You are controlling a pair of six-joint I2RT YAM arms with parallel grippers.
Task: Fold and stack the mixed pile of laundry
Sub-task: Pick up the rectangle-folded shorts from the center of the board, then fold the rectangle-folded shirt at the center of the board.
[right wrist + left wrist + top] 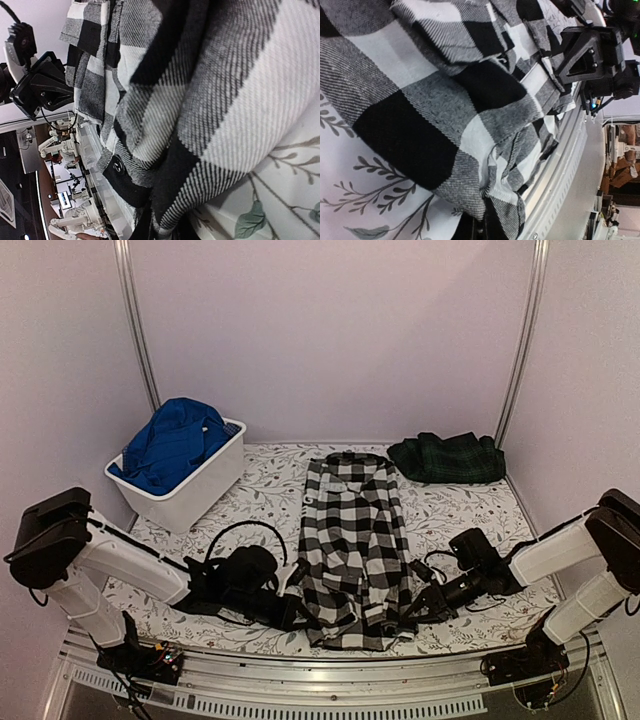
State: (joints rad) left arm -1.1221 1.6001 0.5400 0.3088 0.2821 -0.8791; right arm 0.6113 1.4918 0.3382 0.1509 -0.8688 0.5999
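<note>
The black-and-white checked shirt (352, 540) lies lengthwise down the middle of the table, its hem toward the near edge. My left gripper (299, 614) is shut on the hem's near-left corner; in the left wrist view the cloth (470, 125) bunches into the gripper (480, 224). My right gripper (411, 608) is closing on the near-right corner, where the shirt (210, 90) folds down between its jaws (158, 228). A dark green tartan garment (447, 458) lies folded at the back right. A bright blue garment (172, 443) is heaped in the white tub (205, 485).
The tub stands at the back left on the leaf-print table cover (455, 515). A metal rail (330, 670) runs along the near edge just in front of both grippers. Walls close the back and sides. Black cables (245, 530) loop by the left wrist.
</note>
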